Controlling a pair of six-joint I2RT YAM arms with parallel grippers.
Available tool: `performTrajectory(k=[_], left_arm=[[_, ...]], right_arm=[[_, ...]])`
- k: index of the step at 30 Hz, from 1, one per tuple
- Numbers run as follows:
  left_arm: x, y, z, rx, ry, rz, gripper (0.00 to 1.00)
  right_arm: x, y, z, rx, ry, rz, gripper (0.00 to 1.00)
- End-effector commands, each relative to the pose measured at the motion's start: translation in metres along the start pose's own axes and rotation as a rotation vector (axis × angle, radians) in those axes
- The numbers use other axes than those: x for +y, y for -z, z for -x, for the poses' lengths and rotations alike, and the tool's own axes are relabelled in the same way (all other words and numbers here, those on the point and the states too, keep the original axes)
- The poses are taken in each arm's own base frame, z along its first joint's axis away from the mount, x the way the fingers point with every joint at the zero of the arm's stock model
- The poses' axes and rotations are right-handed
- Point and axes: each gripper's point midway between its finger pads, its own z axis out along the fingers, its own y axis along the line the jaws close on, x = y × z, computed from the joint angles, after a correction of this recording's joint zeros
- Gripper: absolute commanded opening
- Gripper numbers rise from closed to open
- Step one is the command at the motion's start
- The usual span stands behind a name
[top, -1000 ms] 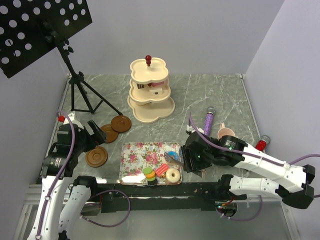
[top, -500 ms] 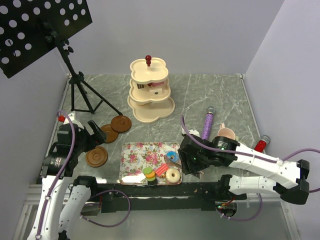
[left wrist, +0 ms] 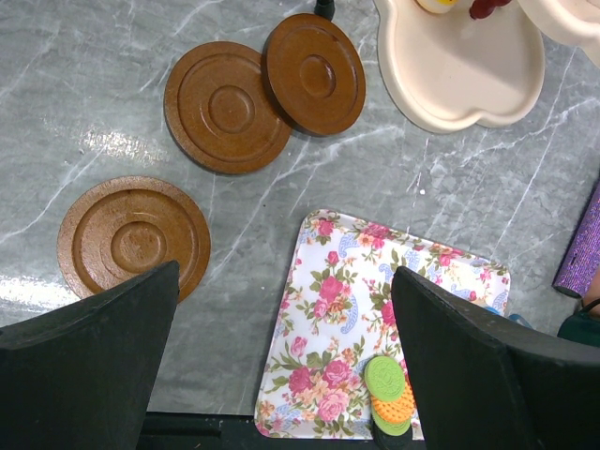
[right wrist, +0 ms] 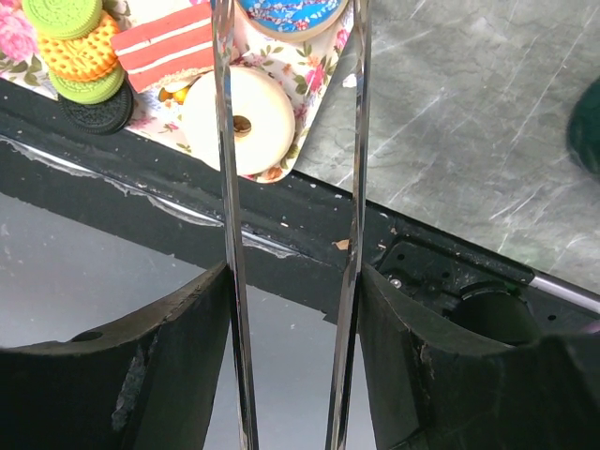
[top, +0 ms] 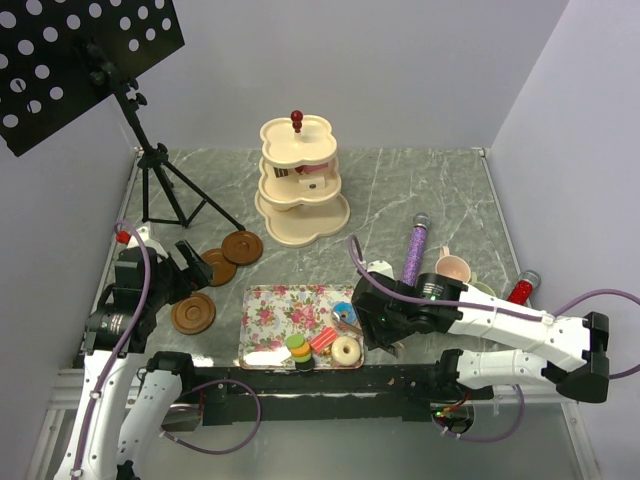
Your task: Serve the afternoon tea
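Observation:
My right gripper is shut on a pair of metal tongs. The tong blades reach to the blue iced doughnut at the right end of the floral tray, one blade on each side of it. A white doughnut, a red cake slice and stacked macarons lie along the tray's near edge. My left gripper hangs open above the table between the saucers and the tray. The cream stand is at the back.
Two more brown saucers overlap at the left. A pink mug, a purple microphone and a red-topped object lie to the right. A dark teal mug shows at the edge. A music stand's tripod stands back left.
My right arm has come down a little at the tray's right end, with the tongs still at the blue doughnut, and the blades have narrowed a little. The left arm has not moved.

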Motion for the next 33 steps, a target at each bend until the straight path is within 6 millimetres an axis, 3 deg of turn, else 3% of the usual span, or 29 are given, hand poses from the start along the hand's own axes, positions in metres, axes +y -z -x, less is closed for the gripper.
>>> performTrajectory(k=[1,8,20,28,33], left_arm=[[-0.002,-0.002,0.002,-0.004,0.012,-0.003,1.0],[-0.002,-0.002,0.002,-0.003,0.013,-0.002,1.0],[-0.002,-0.002,0.001,-0.002,0.021,-0.001,1.0],[-0.001,-0.002,0.001,0.002,0.022,0.001,1.0],[-0.001,-0.002,0.001,0.002,0.019,0.001,1.0]], right_arm=[[0.003,0.001,0.007,-0.032,0.014,0.0,0.61],[0.007,0.0,0.01,-0.036,0.038,0.015,0.59],[0.006,0.003,0.016,-0.061,0.07,0.013,0.42],[0.006,0.013,0.044,-0.135,0.058,0.041,0.35],[-0.009,0.023,0.072,-0.204,0.019,0.043,0.35]])
